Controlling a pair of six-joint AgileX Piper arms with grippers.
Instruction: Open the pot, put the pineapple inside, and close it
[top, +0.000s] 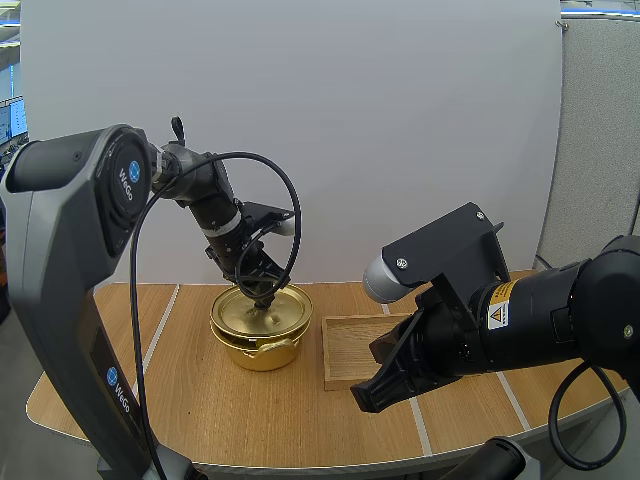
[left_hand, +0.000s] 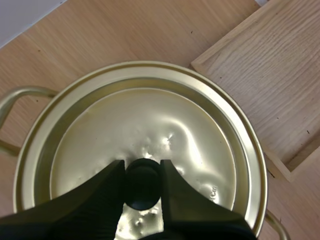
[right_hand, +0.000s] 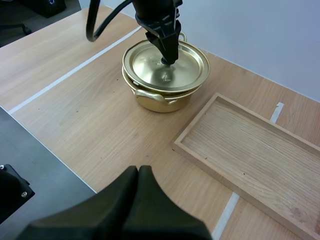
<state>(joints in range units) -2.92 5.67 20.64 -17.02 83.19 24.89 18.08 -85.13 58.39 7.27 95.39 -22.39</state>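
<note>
The left gripper (left_hand: 142, 170) has its fingers clamped on the knob (left_hand: 143, 189) of the lid (left_hand: 150, 120), one black tip on each side. The lid lies over the pot (top: 258, 352). The pot stands on the table (top: 190, 400), just beside the tray (top: 350, 345) and to its left. The right gripper (right_hand: 138, 171) hangs above the table's near edge, well apart from the pot, with its fingers pressed together on nothing.

The knob is small and round, and the tips seem to hold it near their ends. A lift that starts with a jerk could let it slip out (the lid would then drop back, perhaps askew on the rim). A pull off the vertical could drag the lid's edge against the pot, sliding the light pot along or tipping it toward the tray. A swing to the right would also carry the lid toward the right arm (top: 540, 320).

The left wrist view gives the pinch itself, while in the high view the gripper's own body covers the knob. The right wrist view gives the lid's edge against the pot from the side, where it looks slightly skewed; I cannot tell whether it is fully seated. The high view gives the right arm's bulk over the tray's near end, which cannot be judged from the wrist views.
</note>
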